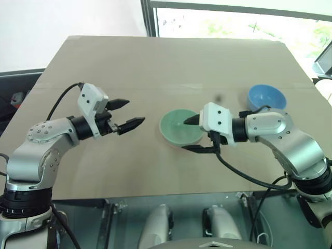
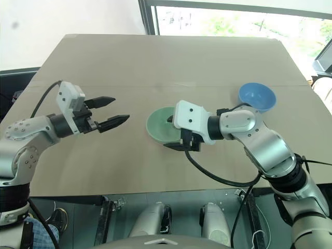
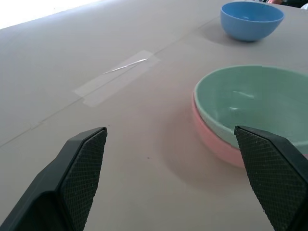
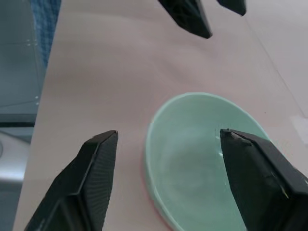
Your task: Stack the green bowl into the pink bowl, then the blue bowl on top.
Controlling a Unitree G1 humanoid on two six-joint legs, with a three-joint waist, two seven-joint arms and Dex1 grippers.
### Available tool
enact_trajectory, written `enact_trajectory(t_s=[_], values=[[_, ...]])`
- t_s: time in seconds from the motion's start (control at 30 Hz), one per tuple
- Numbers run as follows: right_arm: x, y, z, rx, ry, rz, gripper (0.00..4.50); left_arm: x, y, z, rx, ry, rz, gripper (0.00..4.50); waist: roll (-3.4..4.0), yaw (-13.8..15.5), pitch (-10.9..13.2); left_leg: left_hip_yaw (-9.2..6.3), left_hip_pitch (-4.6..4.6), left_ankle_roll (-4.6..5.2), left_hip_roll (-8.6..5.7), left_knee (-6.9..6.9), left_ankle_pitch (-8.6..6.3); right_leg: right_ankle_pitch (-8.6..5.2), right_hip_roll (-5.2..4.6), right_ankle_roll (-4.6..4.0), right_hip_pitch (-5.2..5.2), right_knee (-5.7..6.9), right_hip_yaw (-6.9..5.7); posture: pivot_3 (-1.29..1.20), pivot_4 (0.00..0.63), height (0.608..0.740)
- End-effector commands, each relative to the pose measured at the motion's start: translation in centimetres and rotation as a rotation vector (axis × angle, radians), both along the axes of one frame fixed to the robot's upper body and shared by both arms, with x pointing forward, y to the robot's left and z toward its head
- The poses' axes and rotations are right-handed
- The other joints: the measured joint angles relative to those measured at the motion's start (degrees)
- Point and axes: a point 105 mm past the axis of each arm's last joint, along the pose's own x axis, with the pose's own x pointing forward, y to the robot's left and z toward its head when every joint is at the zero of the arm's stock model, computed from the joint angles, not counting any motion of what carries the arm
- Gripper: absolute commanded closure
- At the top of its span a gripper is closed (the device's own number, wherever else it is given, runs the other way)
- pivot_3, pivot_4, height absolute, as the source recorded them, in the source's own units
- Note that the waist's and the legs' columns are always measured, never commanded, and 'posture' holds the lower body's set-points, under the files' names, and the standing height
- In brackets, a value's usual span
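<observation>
The right gripper (image 1: 194, 134) has its jaws released and empty, straddling the near rim of the green bowl (image 1: 179, 126), which sits nested in the pink bowl (image 3: 214, 142). The left gripper (image 1: 126, 115), jaws wide and empty, hangs well left of that stack. The blue bowl (image 1: 266, 97) lies on the worktop (image 1: 155, 62) right of the stack and farther back, so the right arm looks nearer for the coming pick
</observation>
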Motion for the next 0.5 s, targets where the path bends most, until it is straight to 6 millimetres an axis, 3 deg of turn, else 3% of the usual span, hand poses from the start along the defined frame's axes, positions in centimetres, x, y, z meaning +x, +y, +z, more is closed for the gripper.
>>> enact_trajectory(t_s=[0.03,0.17,0.33,0.4,0.5], values=[[2.1,-2.8,2.7,0.05,-0.07,-0.152,1.17,-0.1,-1.0,1.5,-0.02,-0.06,-0.051,0.0,0.0,0.2,0.0,0.0,-0.01,0.0,-0.01,0.0,0.0,0.0,0.0,0.0,0.0,0.0,0.0,0.0,0.15,0.74],[5.7,-7.9,3.0,0.017,-0.114,-0.389,1.17,-0.1,-2.1,1.7,-0.046,-0.065,-0.099,0.0,-0.03,0.4,0.0,0.01,0.0,0.04,-0.03,0.02,-0.02,0.0,-0.02,0.01,0.05,-0.02,0.0,0.0,0.15,0.74],[10.1,-16.0,2.4,-0.059,-0.168,-0.679,1.17,-0.3,-3.4,1.9,-0.077,-0.062,-0.159,0.0,-0.05,0.8,0.0,0.06,0.02,0.04,-0.16,0.02,-0.02,0.0,-0.01,0.0,0.04,-0.03,0.04,0.0,0.15,0.74],[11.3,-18.5,1.9,-0.081,-0.173,-0.759,1.17,-0.4,-3.7,1.9,-0.08,-0.063,-0.175,0.0,-0.05,0.7,0.0,0.08,0.02,0.04,-0.15,0.01,-0.02,0.0,0.01,0.0,0.03,-0.03,0.06,0.0,0.15,0.74],[12.7,-20.7,0.7,-0.099,-0.162,-0.825,1.17,-0.3,-4.0,1.9,-0.081,-0.063,-0.182,0.0,-0.03,0.5,0.0,0.12,0.02,0.04,-0.15,0.0,-0.01,0.0,0.01,0.0,0.01,-0.04,0.09,0.0,0.15,0.74]])
